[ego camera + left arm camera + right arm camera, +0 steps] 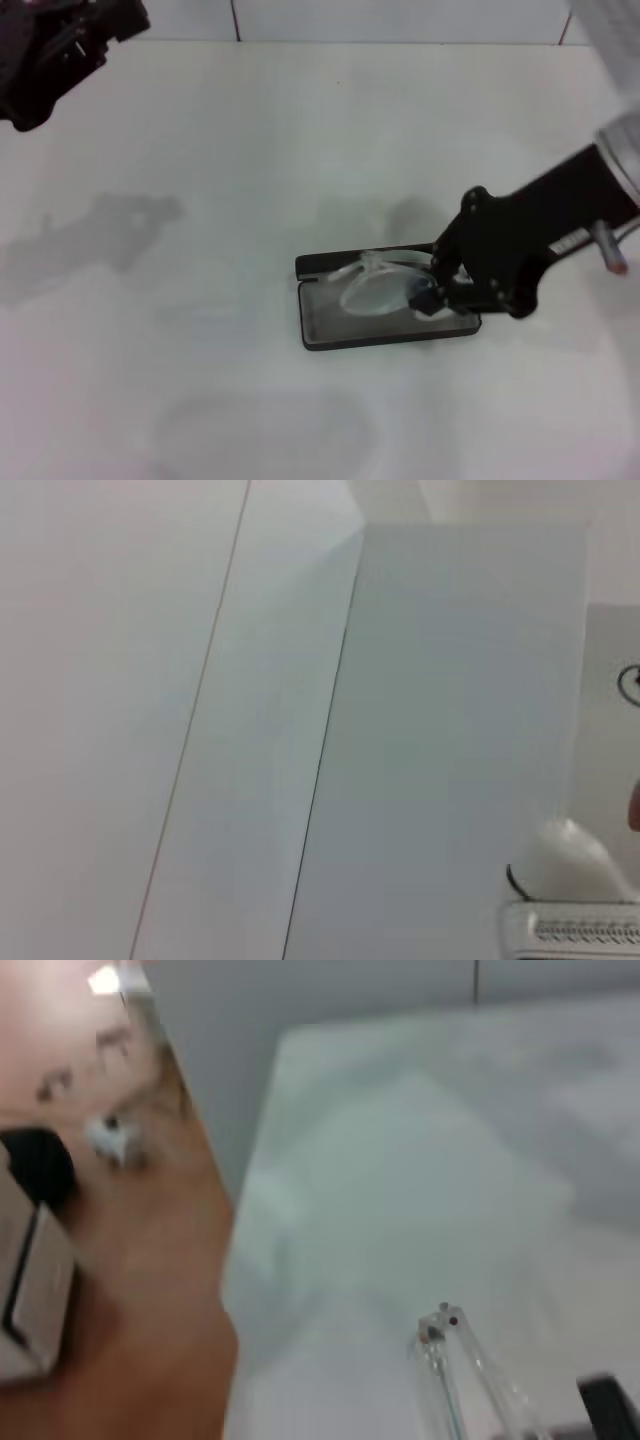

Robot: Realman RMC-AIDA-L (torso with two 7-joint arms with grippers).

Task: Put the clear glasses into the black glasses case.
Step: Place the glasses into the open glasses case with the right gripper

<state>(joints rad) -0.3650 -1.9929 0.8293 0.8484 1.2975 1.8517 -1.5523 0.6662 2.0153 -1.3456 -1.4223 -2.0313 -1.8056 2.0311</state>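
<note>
Where right pincer (pixel 428 297) hides them, clear glasses (pixel 372 285) blur, seemingly gripped.

both grippers are chunky matte black plastic; right gripper (pixel 432 297) hangs off a silvery-white arm segment (pixel 622 150) (ribbed-looking)

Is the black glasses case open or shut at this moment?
Open. In the head view the black glasses case shows its grey lining, and the clear glasses lie over it, with the right gripper at them.

Pale wall panels (pixel 450 740) meet at seams; white object (pixel 570 865) nearby.
</note>
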